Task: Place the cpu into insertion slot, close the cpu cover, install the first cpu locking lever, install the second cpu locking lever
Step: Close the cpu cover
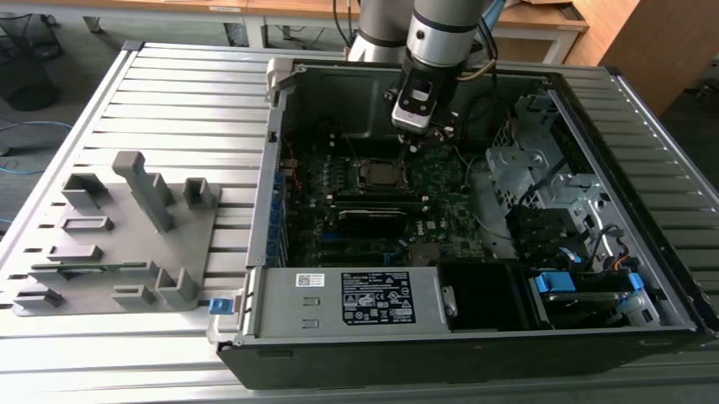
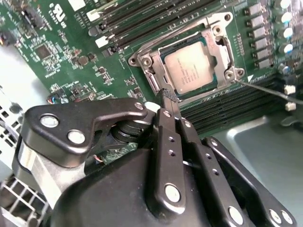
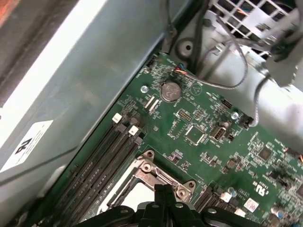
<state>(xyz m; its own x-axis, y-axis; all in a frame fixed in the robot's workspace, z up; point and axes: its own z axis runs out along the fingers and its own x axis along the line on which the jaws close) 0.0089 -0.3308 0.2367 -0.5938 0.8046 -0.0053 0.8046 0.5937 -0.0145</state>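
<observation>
The cpu (image 2: pixel 191 71), a grey-silver square chip, lies seated in the insertion slot (image 2: pixel 163 51) on the green motherboard. The cpu cover (image 2: pixel 222 45), a silver frame with a square cut-out, lies flat around the chip. A thin metal lever rod (image 2: pixel 267 90) sticks out sideways from one socket corner. My gripper (image 2: pixel 168 94) is shut with nothing between its black fingers, and its tip hovers just beside the cover's edge. In the exterior view the gripper (image 1: pixel 425 139) hangs inside the open case, a little behind the socket (image 1: pixel 380 174). In the first wrist view the fingertips (image 3: pixel 163 189) sit near the cover's corner (image 3: pixel 156 175).
The open computer case (image 1: pixel 258 252) lies on a slatted metal table. Black memory slots (image 2: pixel 142 19) flank the socket. Drive cages and cables (image 1: pixel 528 168) fill the exterior view's right side of the case. A grey fixture block (image 1: pixel 124 236) stands on the table at the exterior view's left.
</observation>
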